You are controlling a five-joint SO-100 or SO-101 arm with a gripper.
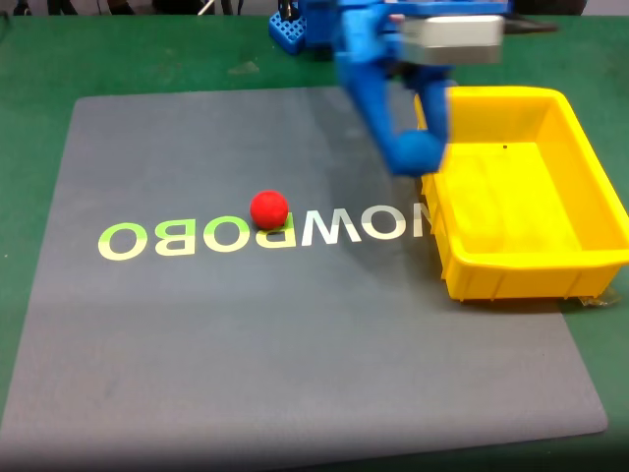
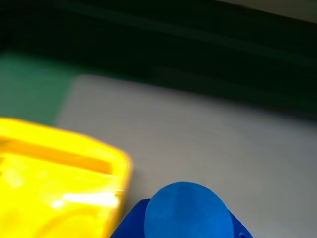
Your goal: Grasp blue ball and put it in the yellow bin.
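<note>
The blue ball [image 1: 417, 154] hangs above the mat, just left of the yellow bin's [image 1: 511, 270] left wall, with my blue gripper [image 1: 413, 143] shut on it. In the wrist view the ball [image 2: 187, 212] sits at the bottom edge between blue fingers [image 2: 130, 225], and a corner of the yellow bin [image 2: 54, 183] lies at the lower left. The bin looks empty inside. The arm is blurred in the fixed view.
A red ball [image 1: 268, 209] rests on the grey mat [image 1: 246, 334], on the printed letters left of centre. A blue rack [image 1: 287, 29] stands at the back by the arm's base. Green table surface [image 1: 29, 147] surrounds the mat.
</note>
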